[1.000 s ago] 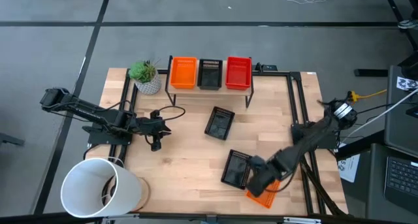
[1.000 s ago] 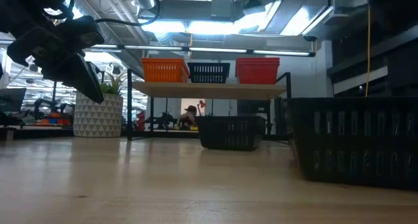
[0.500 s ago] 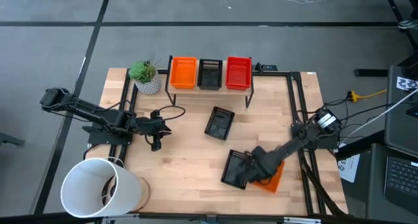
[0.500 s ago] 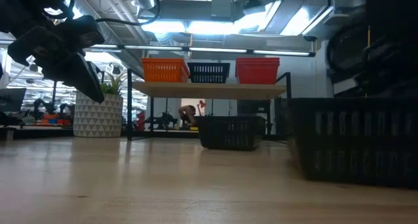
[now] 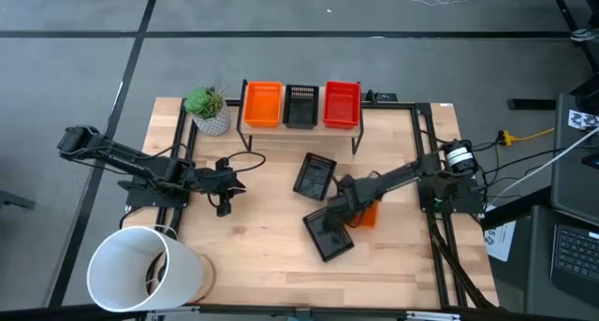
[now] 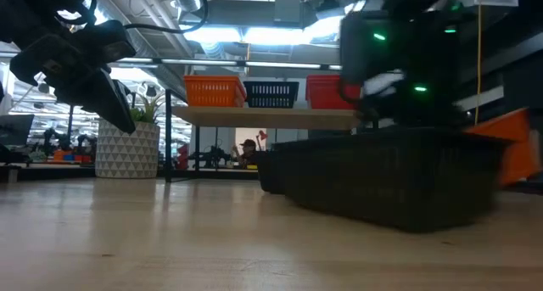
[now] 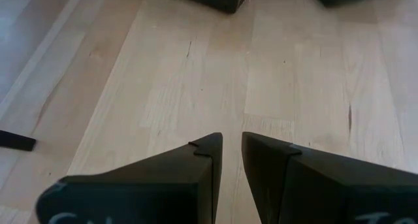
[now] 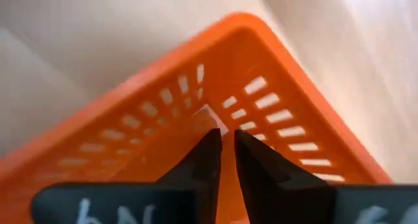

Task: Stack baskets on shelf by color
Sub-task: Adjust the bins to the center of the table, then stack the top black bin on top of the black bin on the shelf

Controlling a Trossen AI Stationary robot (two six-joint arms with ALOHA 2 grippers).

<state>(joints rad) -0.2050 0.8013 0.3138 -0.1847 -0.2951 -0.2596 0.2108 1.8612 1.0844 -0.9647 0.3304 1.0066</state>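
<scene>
The shelf [image 5: 301,126] at the table's far edge carries an orange basket [image 5: 263,104], a black basket [image 5: 300,106] and a red basket [image 5: 342,104], side by side. Two more black baskets rest on the tabletop: one at the middle [image 5: 315,176], one nearer and skewed [image 5: 328,235]. My right gripper [image 5: 344,209] reaches in from the right between them, shut on another orange basket [image 5: 367,215]. My left gripper [image 5: 225,185] hovers shut above bare wood at the left, touching nothing. My right gripper [image 8: 227,142] pinches the orange basket by a mesh side wall [image 8: 215,116] near a corner. The basket juts out beyond the fingertips and is tilted. In the low view the basket [image 6: 519,147] shows clear of the tabletop behind the near black basket [image 6: 390,176].
A potted plant [image 5: 208,109] stands left of the shelf. A large white bucket [image 5: 140,268] lies at the near left corner. Black frame rails [image 5: 430,162] run along the table's left and right sides. Bare wood lies between my left gripper and the black baskets.
My right gripper has swung from the near right corner toward the table's middle, carrying the orange basket along. The near black basket has been shoved a little to the left and turned askew. My left arm has kept still.
</scene>
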